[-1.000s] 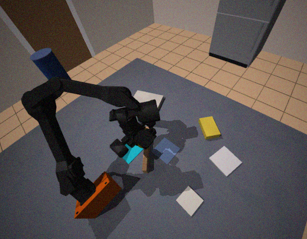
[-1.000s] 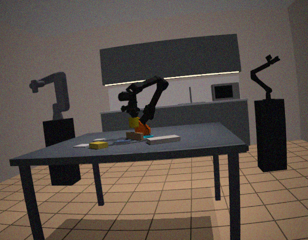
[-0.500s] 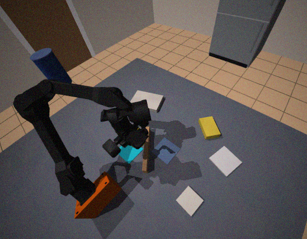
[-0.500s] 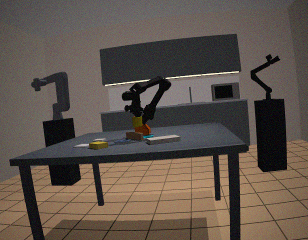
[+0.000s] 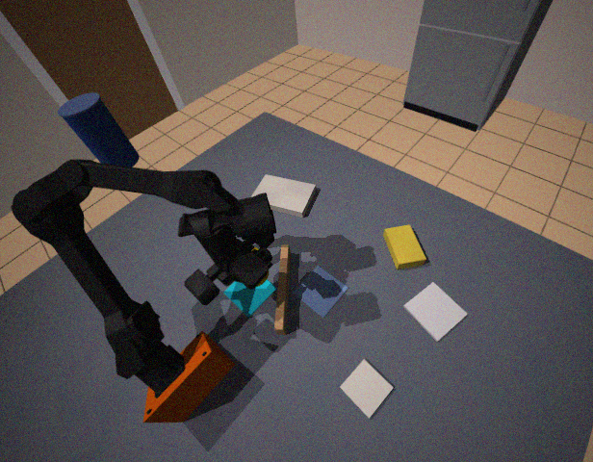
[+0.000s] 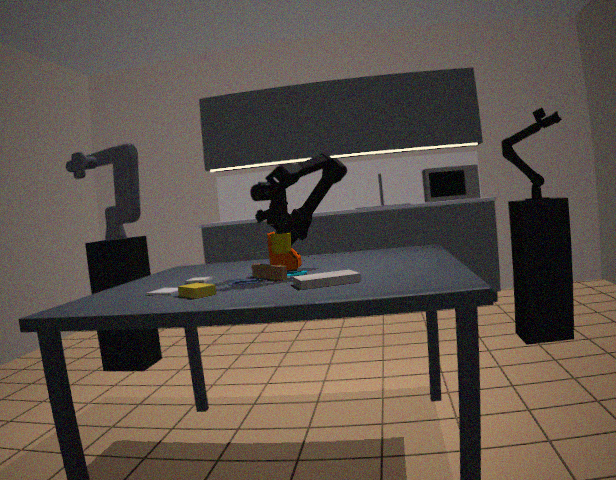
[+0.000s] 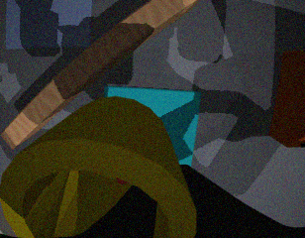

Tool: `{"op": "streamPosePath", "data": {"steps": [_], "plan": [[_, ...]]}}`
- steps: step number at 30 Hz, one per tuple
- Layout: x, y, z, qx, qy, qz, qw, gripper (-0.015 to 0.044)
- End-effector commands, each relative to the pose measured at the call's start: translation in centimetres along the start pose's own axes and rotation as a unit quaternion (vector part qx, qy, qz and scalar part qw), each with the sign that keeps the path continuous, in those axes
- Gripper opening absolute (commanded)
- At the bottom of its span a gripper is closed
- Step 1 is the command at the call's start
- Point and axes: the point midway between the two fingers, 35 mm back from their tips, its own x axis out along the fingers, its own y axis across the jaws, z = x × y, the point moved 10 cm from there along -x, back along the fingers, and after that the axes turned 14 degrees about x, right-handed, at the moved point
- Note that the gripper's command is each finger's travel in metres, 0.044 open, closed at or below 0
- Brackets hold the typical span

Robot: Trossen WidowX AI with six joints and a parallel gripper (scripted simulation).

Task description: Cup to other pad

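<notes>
Cup: the yellow cup (image 7: 93, 178) hangs above the table (image 5: 485, 347), over the teal pad (image 5: 249, 294); in the exterior view it shows as a yellow block (image 6: 280, 241) under the wrist, clear of the surface.
Fingers: pinching the cup; the dark fingers cover its near wall in the wrist view, so the exact contact line is hidden.
Gripper: (image 5: 246, 269) sits directly above the teal pad, hiding most of the cup from the top view.
Marbles: only a bit of a red one is visible in the wrist view; I cannot tell how many are inside or how they lie.
Tilt: in the wrist view the cup mouth faces partly toward the camera, so it may not be fully upright; hard to judge.
Spill risk: a fast descent or a wrist roll could throw the marbles over the rim.
Neighbour: the wooden bar (image 5: 283, 288) lies just beside the teal pad, between it and the blue pad (image 5: 322, 291); drifting that way could land the cup base on the bar and tip it.
Placement risk: letting go while the cup is off the table would drop it, likely bouncing the marbles out.
Edge risk: the pad is mostly hidden under the wrist, so an off-centre landing is possible.
</notes>
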Motion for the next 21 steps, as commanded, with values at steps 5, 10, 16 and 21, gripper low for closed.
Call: {"op": "streamPosePath", "data": {"steps": [5, 10, 16, 21], "plan": [[0.2, -1.2, -0.6, 0.005, 0.003, -0.003, 1.000, 0.0000], [0.3, -1.9, -1.1, 0.005, 0.004, -0.003, 1.000, 0.0000], [0.5, -2.5, -1.4, 0.005, 0.004, -0.003, 1.000, 0.0000], [0.9, -2.5, -1.4, 0.005, 0.003, -0.003, 1.000, 0.0000]]}}
